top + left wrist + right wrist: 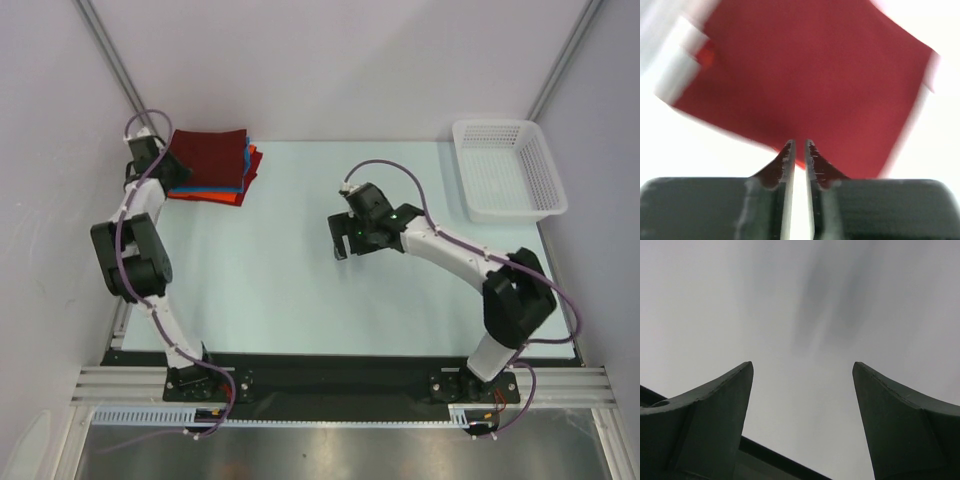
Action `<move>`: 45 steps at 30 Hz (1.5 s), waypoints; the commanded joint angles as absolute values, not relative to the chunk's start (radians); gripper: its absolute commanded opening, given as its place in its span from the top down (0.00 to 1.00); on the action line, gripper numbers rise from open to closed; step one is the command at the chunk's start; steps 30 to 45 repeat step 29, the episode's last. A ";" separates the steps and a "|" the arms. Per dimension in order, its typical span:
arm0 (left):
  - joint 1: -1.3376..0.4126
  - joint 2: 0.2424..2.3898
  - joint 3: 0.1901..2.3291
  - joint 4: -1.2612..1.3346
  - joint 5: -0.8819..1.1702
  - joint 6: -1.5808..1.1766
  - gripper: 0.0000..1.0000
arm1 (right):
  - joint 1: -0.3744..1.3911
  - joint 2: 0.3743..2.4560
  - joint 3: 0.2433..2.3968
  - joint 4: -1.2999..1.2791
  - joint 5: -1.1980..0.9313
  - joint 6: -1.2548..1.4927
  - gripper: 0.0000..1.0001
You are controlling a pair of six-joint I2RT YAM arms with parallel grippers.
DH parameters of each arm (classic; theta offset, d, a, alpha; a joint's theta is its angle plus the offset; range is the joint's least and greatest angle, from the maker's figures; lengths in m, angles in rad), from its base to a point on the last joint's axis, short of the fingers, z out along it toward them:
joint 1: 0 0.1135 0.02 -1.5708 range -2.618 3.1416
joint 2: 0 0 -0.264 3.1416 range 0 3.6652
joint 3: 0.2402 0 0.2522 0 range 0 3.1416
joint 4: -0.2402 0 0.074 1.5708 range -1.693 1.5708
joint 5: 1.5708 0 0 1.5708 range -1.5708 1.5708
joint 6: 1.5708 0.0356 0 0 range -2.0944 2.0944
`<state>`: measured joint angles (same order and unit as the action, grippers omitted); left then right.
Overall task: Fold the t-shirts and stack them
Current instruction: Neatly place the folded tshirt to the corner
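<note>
The folded t-shirts lie stacked at the table's far left. The dark maroon shirt [208, 158] is on top, with a blue edge [248, 160] and an orange-red edge [222, 198] showing beneath it. My left gripper [178, 172] is at the stack's left edge, its jaws all but closed with nothing between them. In the left wrist view the gripper [800, 145] points at the near edge of the maroon shirt [810, 75], blurred. My right gripper [338, 238] is open and empty over the middle of the table, and its wrist view [802, 367] shows only bare surface.
A white mesh basket [555, 190] stands at the far right corner, with nothing in it. The pale table [300, 290] lies between side walls, and a black strip runs along the near edge by the arm bases.
</note>
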<state>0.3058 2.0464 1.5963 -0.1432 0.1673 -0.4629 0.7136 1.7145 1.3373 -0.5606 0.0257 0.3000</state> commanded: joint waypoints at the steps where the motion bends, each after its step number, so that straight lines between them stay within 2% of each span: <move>1: 0.190 1.745 1.449 -0.167 0.215 -0.486 0.81 | 0.657 1.554 1.255 -0.522 0.008 0.366 0.14; 3: 0.126 1.627 1.266 -0.144 0.241 -0.518 0.70 | 0.628 1.496 1.191 -0.488 -0.034 0.394 0.13; 4: 0.098 1.570 1.209 -0.144 0.236 -0.522 0.61 | 0.591 1.436 1.111 -0.444 -0.050 0.403 0.14; 6: 0.022 1.397 1.054 -0.144 0.253 -0.540 0.54 | 0.552 1.359 1.025 -0.391 -0.084 0.433 0.13; 8: -0.032 1.227 0.894 -0.085 0.310 -0.580 0.41 | 0.483 1.238 0.880 -0.299 -0.124 0.474 0.11; 10: -0.087 1.108 0.800 -0.054 0.391 -0.607 0.33 | 0.425 1.143 0.768 -0.165 -0.173 0.518 0.07; 11: -0.100 1.050 0.708 -0.023 0.408 -0.641 0.31 | 0.357 1.056 0.630 -0.113 -0.233 0.579 0.00; 13: -0.120 0.861 0.616 0.023 0.440 -0.672 0.28 | 0.295 0.965 0.501 0.051 -0.317 0.642 0.00; 18: -0.126 0.434 0.342 0.025 0.468 -0.758 0.22 | 0.267 0.807 0.261 0.179 -0.416 0.770 0.00; 21: -0.126 0.293 0.204 -0.041 0.531 -0.848 0.22 | 0.262 0.620 0.190 0.066 -0.376 0.791 0.00; 23: -0.127 0.126 0.102 -0.107 0.552 -0.937 0.22 | 0.258 0.527 0.160 -0.063 -0.344 0.811 0.00; 26: -0.144 -0.137 0.022 -0.161 0.493 -1.049 0.15 | 0.262 0.303 0.088 -0.218 -0.310 0.879 0.00; 29: -0.149 -0.056 0.011 -0.128 0.546 -1.043 0.14 | 0.265 0.092 0.037 -0.362 -0.296 0.925 0.00; 45: -0.149 -0.056 0.011 -0.128 0.546 -1.043 0.14 | 0.265 0.092 0.037 -0.362 -0.296 0.925 0.00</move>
